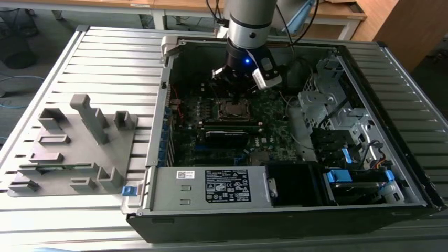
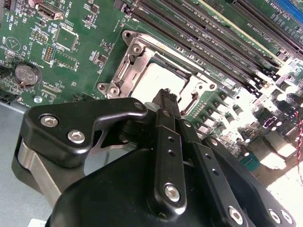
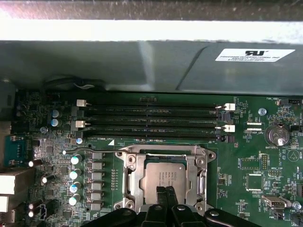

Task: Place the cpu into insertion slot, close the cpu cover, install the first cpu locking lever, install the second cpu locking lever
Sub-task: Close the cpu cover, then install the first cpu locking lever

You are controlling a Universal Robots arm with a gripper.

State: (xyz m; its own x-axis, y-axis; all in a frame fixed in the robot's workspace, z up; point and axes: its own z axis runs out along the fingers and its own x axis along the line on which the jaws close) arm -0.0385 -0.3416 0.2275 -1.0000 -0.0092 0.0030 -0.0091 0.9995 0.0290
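The cpu [image 3: 165, 176] lay seated in the insertion slot [image 1: 233, 109] with the cpu cover [image 3: 129, 172] seemingly down around it, so the work seemed to stand at the locking levers; the tool [image 2: 166, 97], fingers pressed together and holding nothing, was poised at the cover's edge, contact unclear. That step, I judged, called for a steady push without skidding onto the green board [image 3: 232, 158]; the open computer case [image 1: 162, 100] sat on a slatted metal desk [image 1: 105, 58] beside a grey holder block [image 1: 77, 142], wooden furniture [image 1: 399, 26] behind.
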